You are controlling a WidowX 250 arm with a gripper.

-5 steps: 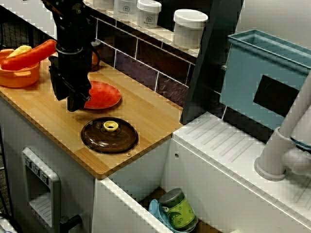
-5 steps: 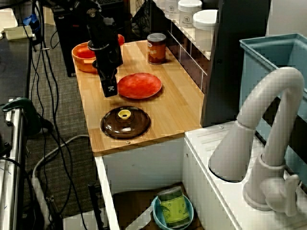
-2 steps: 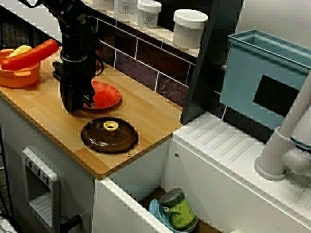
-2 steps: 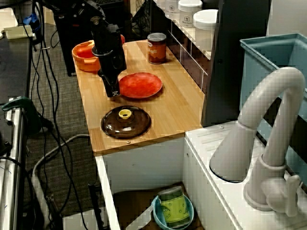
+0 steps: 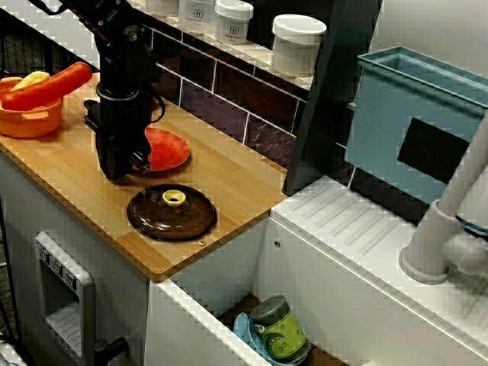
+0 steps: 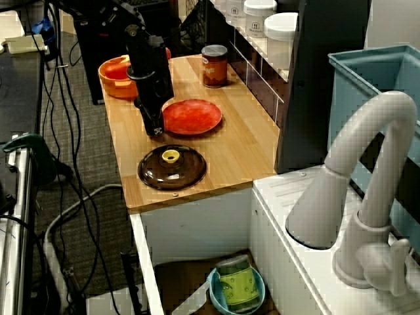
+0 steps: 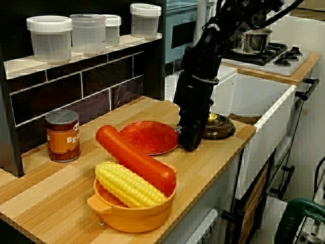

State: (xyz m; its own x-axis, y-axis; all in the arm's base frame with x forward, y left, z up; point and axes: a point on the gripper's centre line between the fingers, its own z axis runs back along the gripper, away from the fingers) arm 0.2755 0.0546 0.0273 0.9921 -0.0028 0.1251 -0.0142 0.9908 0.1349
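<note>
The black gripper (image 6: 155, 128) touches the red plate (image 6: 193, 117) on the side toward the wooden counter's (image 6: 243, 151) front edge; I cannot tell if it grips.

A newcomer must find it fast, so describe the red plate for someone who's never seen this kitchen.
Find the wooden counter below the jar shelf. Between the orange bowl and the brown lid lies the red plate, right by the gripper. It alone is flat, empty and red.

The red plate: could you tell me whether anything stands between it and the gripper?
Nothing visible does. The gripper is down at the rim of the red plate; the brown lid lies clear of both.
</note>
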